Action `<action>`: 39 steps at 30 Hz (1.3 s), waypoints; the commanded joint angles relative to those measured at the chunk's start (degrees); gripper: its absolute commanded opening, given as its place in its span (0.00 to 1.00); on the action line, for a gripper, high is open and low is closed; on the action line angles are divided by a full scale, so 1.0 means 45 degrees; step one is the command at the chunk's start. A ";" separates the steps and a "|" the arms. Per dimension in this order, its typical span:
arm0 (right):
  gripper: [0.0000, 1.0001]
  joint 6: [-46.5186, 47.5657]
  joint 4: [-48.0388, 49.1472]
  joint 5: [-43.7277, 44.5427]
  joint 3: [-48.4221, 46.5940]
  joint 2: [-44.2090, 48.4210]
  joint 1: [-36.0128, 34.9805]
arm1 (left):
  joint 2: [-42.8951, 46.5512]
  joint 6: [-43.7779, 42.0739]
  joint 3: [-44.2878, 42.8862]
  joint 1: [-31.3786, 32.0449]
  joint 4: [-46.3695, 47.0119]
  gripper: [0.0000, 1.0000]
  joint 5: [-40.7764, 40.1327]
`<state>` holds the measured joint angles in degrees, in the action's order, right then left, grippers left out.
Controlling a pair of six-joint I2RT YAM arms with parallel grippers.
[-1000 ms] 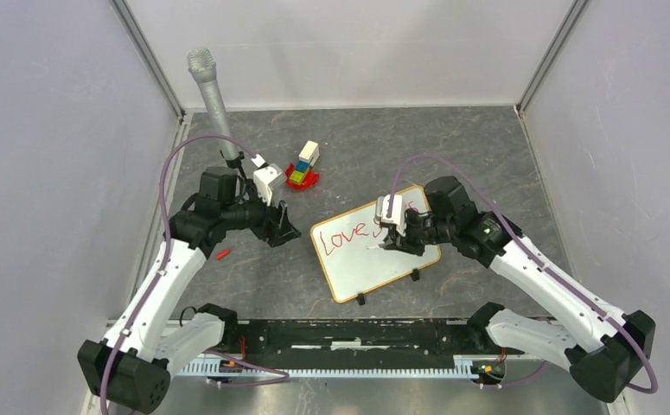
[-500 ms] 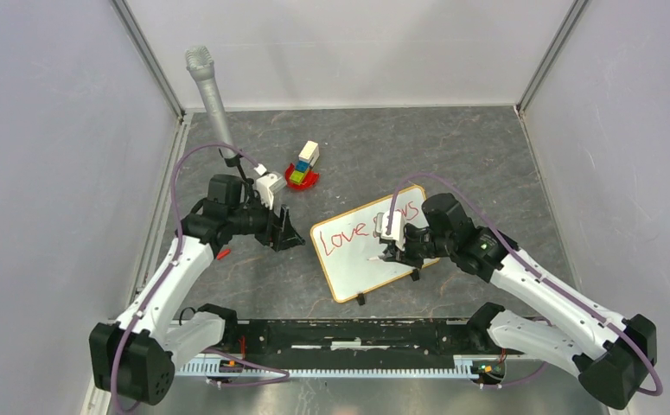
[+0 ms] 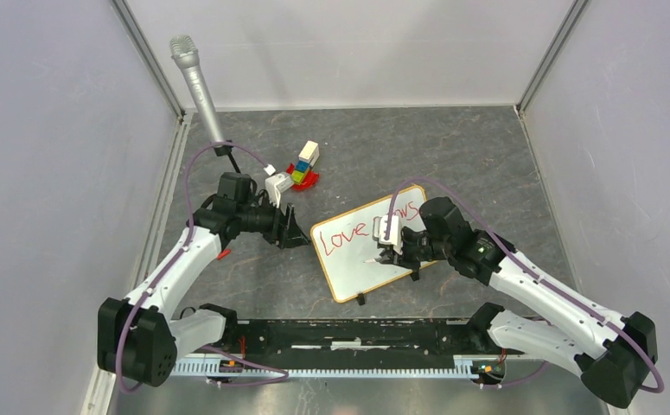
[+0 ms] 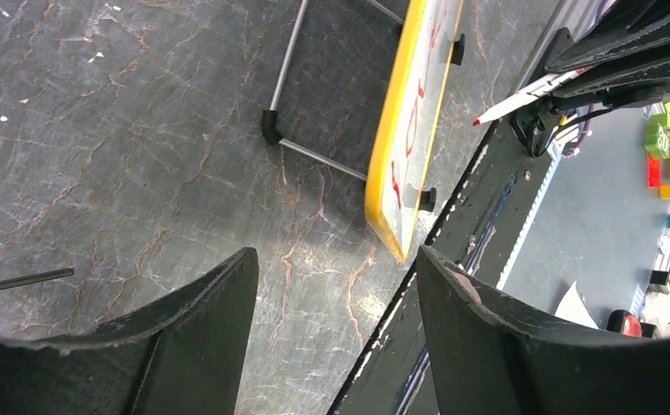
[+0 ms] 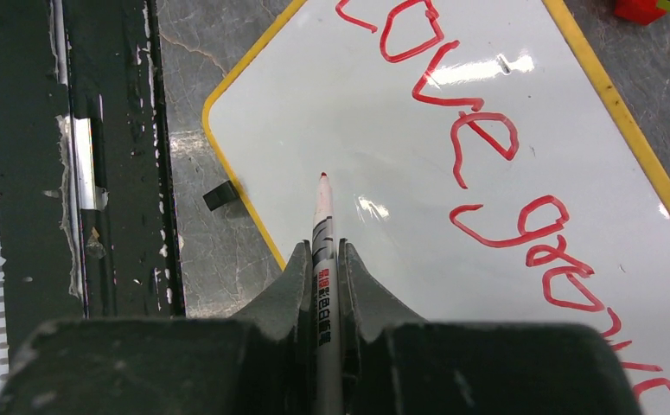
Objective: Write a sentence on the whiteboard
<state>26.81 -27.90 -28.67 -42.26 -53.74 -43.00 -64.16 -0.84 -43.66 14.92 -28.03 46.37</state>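
dark marbled table [image 3: 452, 147] carries whiteboard [image 3: 357, 261] and toy blocks [image 3: 303, 166].

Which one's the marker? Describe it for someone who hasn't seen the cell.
Find the whiteboard lying right of centre on the dark table. The right gripper hangs over its blank near half, shut on the marker. It is a thin white stick with a red tip, unlike the fat grey microphone at back left.

You have bare table [image 3: 452, 147] at one o'clock of the whiteboard [image 3: 357, 270]; toy blocks [image 3: 303, 166] and a microphone [image 3: 194, 78] crowd its eleven o'clock.
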 commanded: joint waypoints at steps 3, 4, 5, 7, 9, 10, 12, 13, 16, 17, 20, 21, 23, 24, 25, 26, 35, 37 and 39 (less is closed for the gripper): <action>0.00 -0.0098 0.0410 -0.0087 -0.0206 -0.0039 -0.0127 | 0.0398 0.0261 -0.0273 0.0524 0.0429 0.72 -0.0327; 0.00 -0.0082 0.0367 -0.0049 -0.0266 -0.0047 -0.0129 | 0.0363 0.0208 -0.0376 0.0616 0.0267 0.71 -0.0516; 0.00 -0.0078 0.0341 0.0015 -0.0306 -0.0049 -0.0130 | 0.0325 -0.0302 -0.0520 0.0718 0.0035 0.71 -0.0714; 0.00 -0.0059 0.0275 0.0157 -0.0396 -0.0053 -0.0131 | 0.0230 -0.0725 -0.0832 0.0993 -0.0404 0.70 -0.1213; 0.00 -0.0022 0.0214 0.0393 -0.0471 -0.0073 -0.0134 | 0.0136 -0.1023 -0.1132 0.1228 -0.0732 0.70 -0.1623; 0.00 -0.0002 0.0204 0.0490 -0.0472 -0.0086 -0.0131 | 0.0090 -0.1178 -0.1259 0.1353 -0.0892 0.70 -0.1858; 0.00 0.0001 0.0212 0.0628 -0.0472 -0.0065 -0.0131 | 0.0074 -0.1521 -0.1466 0.1531 -0.1172 0.70 -0.2215; 0.00 0.0000 0.0223 0.0716 -0.0453 -0.0043 -0.0131 | 0.0087 -0.1667 -0.1544 0.1590 -0.1309 0.70 -0.2344; 0.00 0.0039 0.0137 0.0750 -0.0467 -0.0080 -0.0131 | 0.0141 -0.2162 -0.1923 0.1894 -0.2102 0.69 -0.2585; 0.00 0.0052 0.0080 0.0709 -0.0500 -0.0101 -0.0131 | 0.0154 -0.2447 -0.2109 0.2064 -0.2439 0.69 -0.2725; 0.00 0.0078 0.0008 0.0618 -0.0589 -0.0107 -0.0141 | 0.0115 -0.3167 -0.2710 0.2467 -0.3464 0.69 -0.3261; 0.00 0.0094 0.0023 0.0572 -0.0579 -0.0063 -0.0131 | 0.0072 -0.3412 -0.2944 0.2570 -0.3783 0.69 -0.3444; 0.00 0.0049 0.0132 0.0535 -0.0550 -0.0045 -0.0133 | -0.0184 -0.3726 -0.3633 0.2845 -0.4336 0.69 -0.3804; 0.00 0.0022 0.0176 0.0550 -0.0531 -0.0062 -0.0131 | -0.0327 -0.3876 -0.4000 0.3030 -0.4605 0.69 -0.3967; 0.00 0.0010 0.0200 0.0541 -0.0531 -0.0099 -0.0131 | -0.0577 -0.3932 -0.4458 0.3184 -0.4792 0.69 -0.4083; 0.00 0.0019 0.0230 0.0566 -0.0531 -0.0147 -0.0131 | -0.0830 -0.3906 -0.4930 0.3344 -0.4886 0.70 -0.4166; 0.00 -0.0284 0.0908 0.0765 -0.0400 -0.0126 -0.0131 | -0.4624 -0.2491 -0.8436 0.3886 -0.5472 0.66 -0.3374; 0.00 -0.0389 0.1160 0.0707 -0.0336 -0.0090 -0.0131 | -0.4984 -0.2364 -0.8519 0.3965 -0.5315 0.63 -0.3304; 0.00 -0.0500 0.1329 0.0544 -0.0335 -0.0140 -0.0146 | -0.5309 -0.2318 -0.8540 0.4009 -0.5317 0.58 -0.3227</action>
<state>26.17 -26.00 -25.82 -42.30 -54.54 -43.40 -86.06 -13.61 -79.92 32.27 -50.59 30.20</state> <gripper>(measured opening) 0.131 0.613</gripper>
